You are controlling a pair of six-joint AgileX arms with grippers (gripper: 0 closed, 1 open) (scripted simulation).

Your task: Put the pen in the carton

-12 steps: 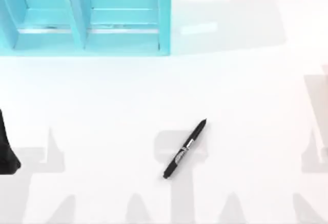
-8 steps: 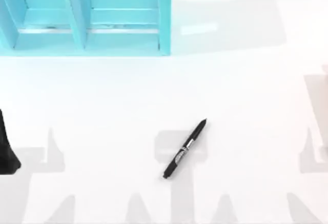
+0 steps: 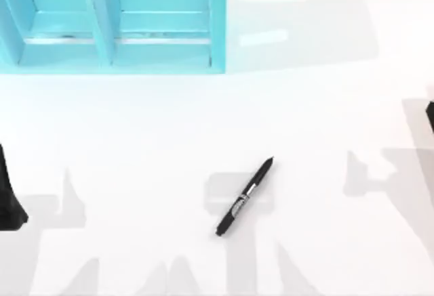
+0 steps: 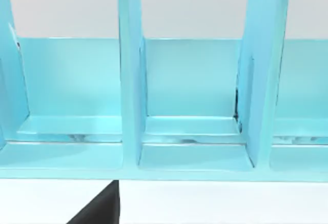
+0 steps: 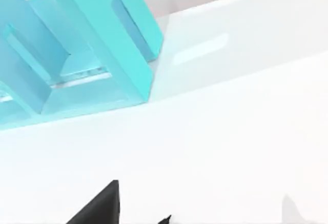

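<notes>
One pen (image 3: 245, 196) lies flat on the white table (image 3: 135, 127), a little below and right of the middle of the top view. It is slim and black, with a silver-white band near mid-body. It lies on a slant: one end points toward the upper right of the frame, the other toward the lower left. Nothing touches it, and bare table surrounds it on every side.

Well apart from the pen, in the upper left of the top view, stands the carton (image 3: 163, 45), a turquoise open-fronted box split by upright dividers into compartments. Its right wall ends just right of the frame's centre line. The left wrist view faces the carton (image 4: 195, 152) straight on, with two dividers between the bays and pale floors inside them. The right wrist view catches the carton (image 5: 92, 44) at an angle in the upper left of its frame, with white table (image 5: 230, 131) below it.

At the far left edge of the top view, below mid-height, a dark part of the left arm (image 3: 8, 194) enters the frame. At the far right edge, above mid-height, a small dark part of the right arm (image 3: 430, 116) shows. Both are far from the pen. Whether either pincer is released or clenched, I cannot tell.
</notes>
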